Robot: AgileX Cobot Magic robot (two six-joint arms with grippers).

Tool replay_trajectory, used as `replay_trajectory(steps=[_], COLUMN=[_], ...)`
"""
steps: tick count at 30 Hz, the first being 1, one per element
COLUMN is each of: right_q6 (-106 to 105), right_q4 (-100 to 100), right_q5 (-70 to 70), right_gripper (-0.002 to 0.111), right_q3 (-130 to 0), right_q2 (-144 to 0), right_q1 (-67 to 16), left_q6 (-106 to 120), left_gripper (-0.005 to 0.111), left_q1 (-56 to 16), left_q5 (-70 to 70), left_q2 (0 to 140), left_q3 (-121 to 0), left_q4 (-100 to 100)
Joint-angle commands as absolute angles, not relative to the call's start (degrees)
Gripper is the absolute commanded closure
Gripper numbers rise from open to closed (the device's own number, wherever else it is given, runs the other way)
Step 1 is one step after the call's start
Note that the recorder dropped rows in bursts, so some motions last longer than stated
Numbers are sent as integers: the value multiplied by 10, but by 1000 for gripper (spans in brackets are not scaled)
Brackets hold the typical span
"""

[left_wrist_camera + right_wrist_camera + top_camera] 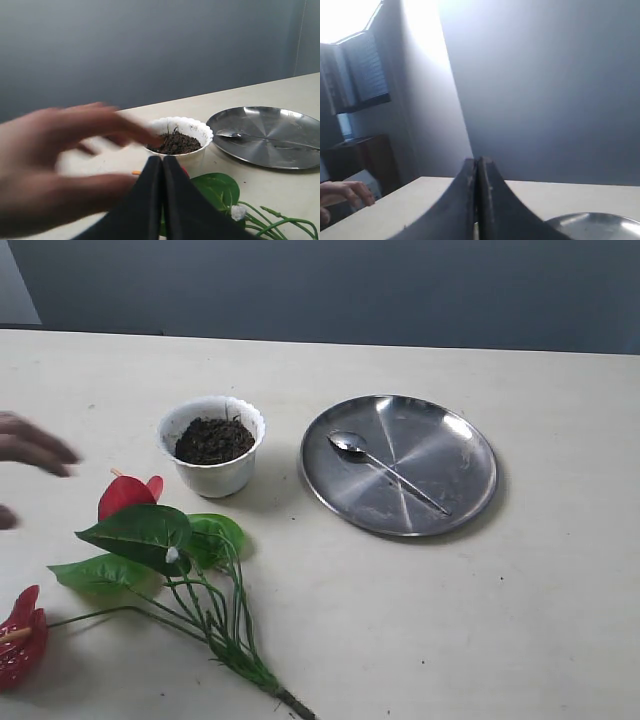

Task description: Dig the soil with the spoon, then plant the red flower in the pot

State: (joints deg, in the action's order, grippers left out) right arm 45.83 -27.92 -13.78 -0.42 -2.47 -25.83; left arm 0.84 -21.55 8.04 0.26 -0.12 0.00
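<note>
The white fluted pot (212, 447) stands mid-table, filled with dark soil (213, 439). The spoon (385, 468) lies across the steel plate (440, 425) to the pot's right. The red flower (160, 575) lies flat at front left, blooms to the left, stems pointing to the front edge. Neither gripper shows in the exterior view. In the left wrist view my left gripper (162, 159) is shut and empty, just short of the pot (190, 129) and soil (176, 143), above a green leaf (217, 188). My right gripper (476, 161) is shut and empty, raised above the table.
A person's blurred hand (30, 448) reaches in from the left edge, left of the pot; it fills the near side of the left wrist view as the hand (60, 155). The plate's rim (600, 222) shows low in the right wrist view.
</note>
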Motion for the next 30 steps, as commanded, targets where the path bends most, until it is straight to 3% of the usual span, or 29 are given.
replay_trajectory(steps=[1, 13, 20, 25, 30], right_q6=[543, 547, 204, 195, 195], right_q4=[-290, -193, 48, 30, 47], right_q5=[-42, 56, 99, 102, 104], right_gripper=[109, 109, 109, 109, 109], right_q3=[0, 0, 0, 0, 0], right_q2=[0, 0, 0, 0, 0], right_q1=[-187, -160, -160, -156, -89], left_q6=[6, 6, 6, 6, 6], left_gripper=[106, 106, 106, 106, 106], left_q1=[-219, -219, -219, -219, -219], left_q5=[73, 73, 73, 73, 73], left_q2=[0, 0, 0, 0, 0], left_q3=[0, 0, 0, 0, 0], left_q4=[0, 0, 0, 0, 0])
